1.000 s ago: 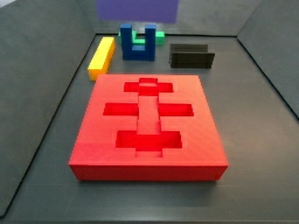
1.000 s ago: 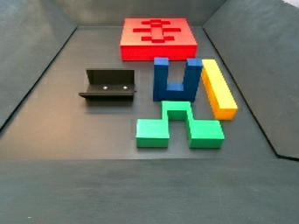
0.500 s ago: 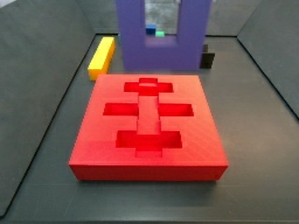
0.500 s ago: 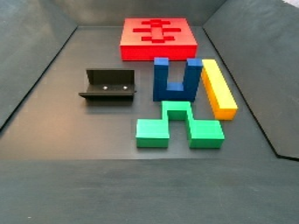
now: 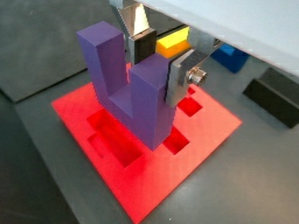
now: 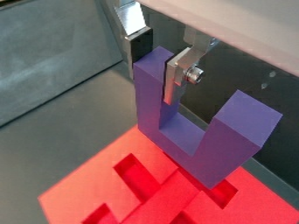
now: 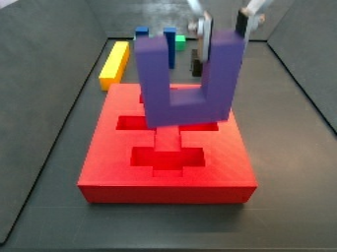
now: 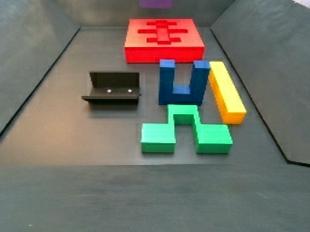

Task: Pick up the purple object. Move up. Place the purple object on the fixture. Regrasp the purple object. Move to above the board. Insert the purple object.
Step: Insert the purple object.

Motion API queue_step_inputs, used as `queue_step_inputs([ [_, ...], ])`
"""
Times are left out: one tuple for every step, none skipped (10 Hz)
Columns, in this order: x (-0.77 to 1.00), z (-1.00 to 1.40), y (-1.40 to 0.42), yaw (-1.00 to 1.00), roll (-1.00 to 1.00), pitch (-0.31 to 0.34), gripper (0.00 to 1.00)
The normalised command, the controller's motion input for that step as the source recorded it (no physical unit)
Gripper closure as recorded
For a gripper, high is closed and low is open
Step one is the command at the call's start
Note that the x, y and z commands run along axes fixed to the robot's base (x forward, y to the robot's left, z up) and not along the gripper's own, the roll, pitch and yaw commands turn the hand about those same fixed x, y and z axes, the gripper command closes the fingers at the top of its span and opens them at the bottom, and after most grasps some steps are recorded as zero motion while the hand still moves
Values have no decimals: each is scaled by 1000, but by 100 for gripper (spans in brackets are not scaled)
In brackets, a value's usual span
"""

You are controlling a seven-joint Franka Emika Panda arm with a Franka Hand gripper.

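Gripper (image 6: 163,63) fingers pinching one prong of purple object (image 7: 192,77), held above board (image 7: 166,163). Risk: part misaligned with cutout, jams on rim or twists in grip.

I've lowered the purple object (image 7: 192,81) from higher up since a second ago; it now hangs over the board (image 7: 118,162), prongs up. The gripper (image 7: 223,37), clamped on one prong, came with it (a purple sliver (image 8: 158,4) newly shows at the far edge).
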Motion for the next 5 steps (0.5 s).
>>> queue_step_inputs([
  [0, -409, -320, 183, 210, -47, 100],
  [0, -426, -320, 106, 194, -53, 100],
  [0, -409, -297, 89, 154, -60, 100],
  [0, -337, -240, 86, 94, -54, 100],
  [40, -280, -100, 0, 40, -1, 100],
])
